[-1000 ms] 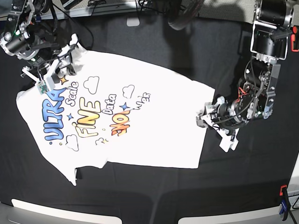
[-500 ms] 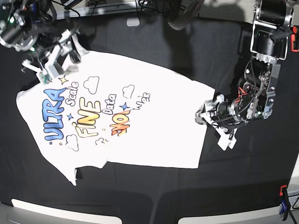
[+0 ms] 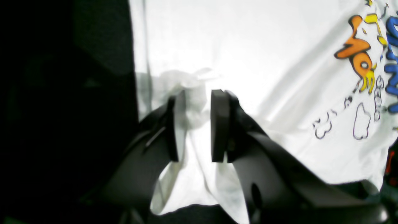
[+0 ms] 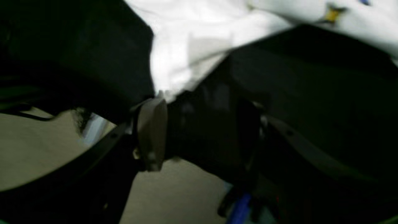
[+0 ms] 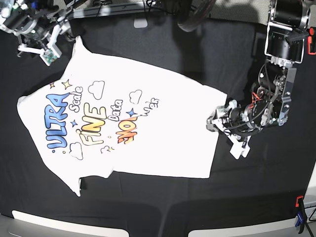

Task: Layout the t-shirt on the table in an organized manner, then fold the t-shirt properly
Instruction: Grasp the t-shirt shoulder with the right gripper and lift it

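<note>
At the hem edge, left hand [image 5: 220, 122] is pinched partway closed on a bunched fold of the t-shirt [image 5: 148, 118], cloth between its pads. Right hand [image 5: 38, 38] is spread wide, holding nothing, off by the far sleeve. Shirt lies print-up, mostly flat on the black surface [image 5: 148, 207]. Risk: pulling on one bunched spot could drag or wrinkle the whole hem. Right wrist view is blurred; near sleeve looks tucked under.

Right gripper [image 5: 49, 42] — now clear of t-shirt [image 5: 163, 123]
</note>
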### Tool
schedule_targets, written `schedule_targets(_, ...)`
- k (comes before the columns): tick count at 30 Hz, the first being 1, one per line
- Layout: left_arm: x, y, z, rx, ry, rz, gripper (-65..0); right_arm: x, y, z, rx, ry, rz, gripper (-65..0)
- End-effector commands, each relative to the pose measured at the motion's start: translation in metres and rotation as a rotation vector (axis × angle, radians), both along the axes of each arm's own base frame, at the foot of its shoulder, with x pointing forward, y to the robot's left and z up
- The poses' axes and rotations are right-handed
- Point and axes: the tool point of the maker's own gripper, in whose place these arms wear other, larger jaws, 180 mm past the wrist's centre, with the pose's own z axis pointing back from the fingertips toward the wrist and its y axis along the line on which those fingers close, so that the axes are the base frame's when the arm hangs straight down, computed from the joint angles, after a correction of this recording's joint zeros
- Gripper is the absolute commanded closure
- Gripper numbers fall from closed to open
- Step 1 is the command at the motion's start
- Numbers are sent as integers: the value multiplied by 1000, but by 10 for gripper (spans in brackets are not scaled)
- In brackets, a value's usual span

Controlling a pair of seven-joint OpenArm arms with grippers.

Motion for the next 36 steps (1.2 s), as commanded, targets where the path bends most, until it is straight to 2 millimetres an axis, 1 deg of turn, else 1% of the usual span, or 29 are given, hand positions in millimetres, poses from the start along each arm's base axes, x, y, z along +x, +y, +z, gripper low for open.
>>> schedule_targets(1,13,0,17,-14,-54,-2,-130,-2,4,-3,14,7,18,-342)
schedule_targets(4,13,0,17,-14,-54,-1,-130,-15,28,-22,63,74,70,-342)
schedule_targets(5,13,0,17,-15,-54,-1,-130,-17,34,-28,52,86,84,-342)
schedule_targets(6,13,0,17,-14,-54,-1,-130,-17,35,-34,21,92,84,-342)
schedule_targets(8,13,0,17,-14,-54,-1,-130,-10,32,-42,-63,78,61,-342)
schedule_targets(10,13,0,17,-14,-54,-1,-130,1,29,-44,-139,41,31,-342)
schedule_targets(12,13,0,17,-13,-54,-2,-130,8,26,-45,-215,7,23,-342)
schedule_targets(14,13,0,17,-14,-54,-2,-130,12,19,-43,-305,-27,18,-342)
schedule_targets(17,13,0,17,-14,-54,-1,-130,12,15,-42,-373,-41,27,-342)
schedule_targets(21,13,0,17,-13,-54,-2,-130,14,12,-39,-391,-57,20,-342)
schedule_targets(26,13,0,17,-13,-54,-2,-130,19,4,-25,-435,-71,39,-342)
schedule_targets(28,13,0,17,-13,-54,-2,-130,21,4,-19,-441,-84,51,-342)
schedule_targets(33,13,0,17,-13,-55,-2,-130,11,13,-8,-425,-90,70,-342)
schedule_targets(36,13,0,17,-13,-55,-2,-130,5,18,-10,-394,-72,68,-342)
